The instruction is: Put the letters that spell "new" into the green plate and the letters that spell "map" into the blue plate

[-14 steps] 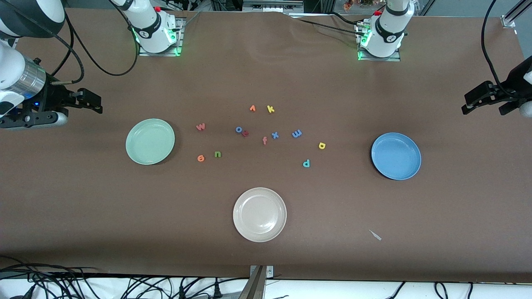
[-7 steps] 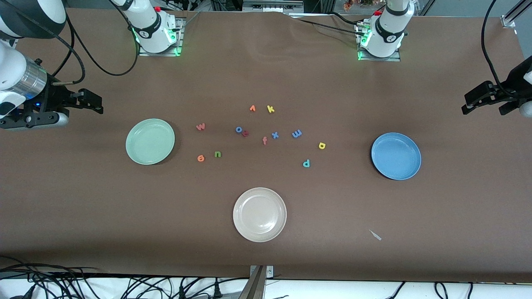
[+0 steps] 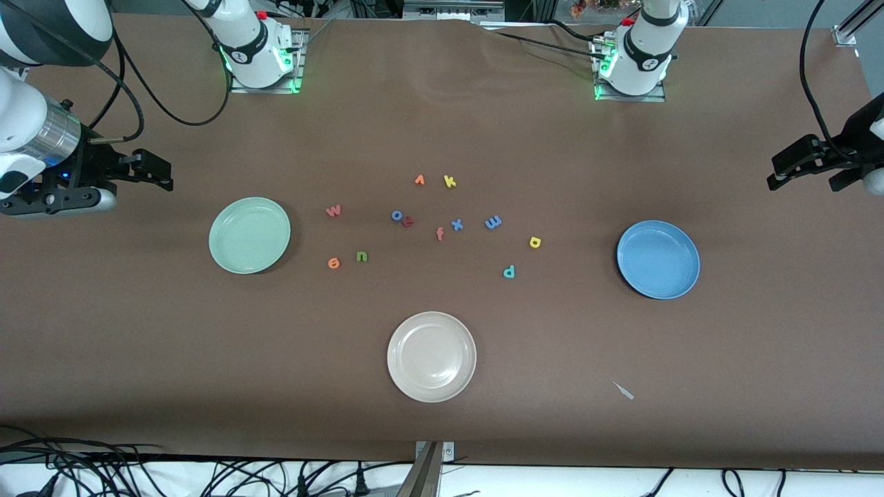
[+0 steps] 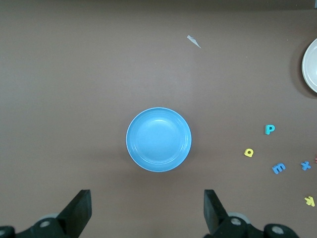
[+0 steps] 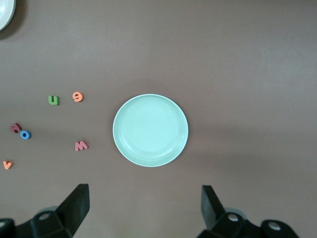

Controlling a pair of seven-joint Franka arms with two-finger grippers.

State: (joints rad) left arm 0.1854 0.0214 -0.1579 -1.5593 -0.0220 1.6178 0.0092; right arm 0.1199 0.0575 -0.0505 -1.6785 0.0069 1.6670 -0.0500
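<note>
The green plate (image 3: 249,235) (image 5: 150,130) lies toward the right arm's end, with the pink "w" (image 3: 333,210) (image 5: 81,145), orange "e" (image 3: 334,262) (image 5: 77,96) and green "n" (image 3: 362,256) (image 5: 53,100) on the table beside it. The blue plate (image 3: 658,259) (image 4: 158,139) lies toward the left arm's end. Blue "m" (image 3: 493,222) (image 4: 279,168), yellow "a" (image 3: 535,241) (image 4: 249,152) and teal "p" (image 3: 509,271) (image 4: 269,129) lie between it and the middle. My right gripper (image 3: 159,174) (image 5: 145,208) hovers open and empty over bare table by the green plate. My left gripper (image 3: 775,172) (image 4: 147,213) does the same by the blue plate.
A cream plate (image 3: 431,357) sits nearest the front camera. In the middle lie a blue "o" (image 3: 397,215), a dark red letter (image 3: 408,221), a salmon "f" (image 3: 440,234), a blue "x" (image 3: 456,224), a yellow "k" (image 3: 449,181) and an orange wedge (image 3: 419,180). A small pale scrap (image 3: 624,391) lies near the front edge.
The right arm has shifted very slightly. The left arm, the letters and the plates have not moved.
</note>
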